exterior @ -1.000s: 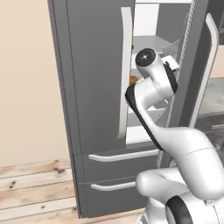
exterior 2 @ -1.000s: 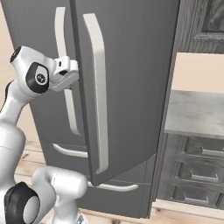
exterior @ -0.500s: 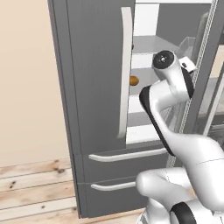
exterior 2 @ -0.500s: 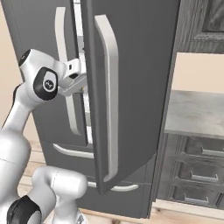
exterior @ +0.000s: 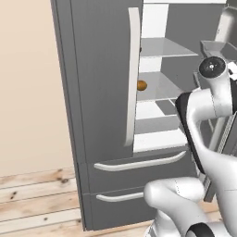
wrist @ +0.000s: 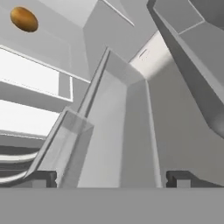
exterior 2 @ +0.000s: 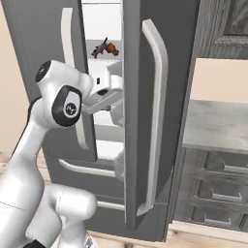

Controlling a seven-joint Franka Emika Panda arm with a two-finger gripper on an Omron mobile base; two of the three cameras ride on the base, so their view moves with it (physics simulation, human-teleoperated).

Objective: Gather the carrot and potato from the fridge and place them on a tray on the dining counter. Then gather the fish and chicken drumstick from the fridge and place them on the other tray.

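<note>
1. Fridge (exterior: 102, 115): a tall dark grey unit with two upper doors and two drawers below, each with a pale curved handle. The left door (exterior: 99, 83) is shut. The right door (exterior 2: 145, 111) stands swung open, so the white interior shelves (exterior: 159, 85) are exposed between the two doors.
2. Arm (exterior 2: 58, 101): white with dark joints. It reaches up from the base into the gap between the doors, next to the inner face of the open door.
3. Surface (exterior 2: 218, 126): a grey slab to the right of the fridge in the right base view, with dark wood-grain drawers (exterior 2: 225, 189) beneath it.
4. Floor (exterior: 37, 199): light wooden planks in front of the fridge.
5. Claw (wrist: 111, 177): its two dark tips stand wide apart at the bottom of the hand view, with nothing between them. It points at the grey bins on the inside of the open door.
6. Chicken drumstick (exterior 2: 112, 48): a brown piece on an upper shelf. A darker item lies just beside it; what it is cannot be told.
7. Potato (exterior: 141, 85): a small, smooth, golden-brown oval at the left end of a middle shelf, also seen at (wrist: 24, 19).
8. Writing: no readable brand, label or text on any item.
</note>
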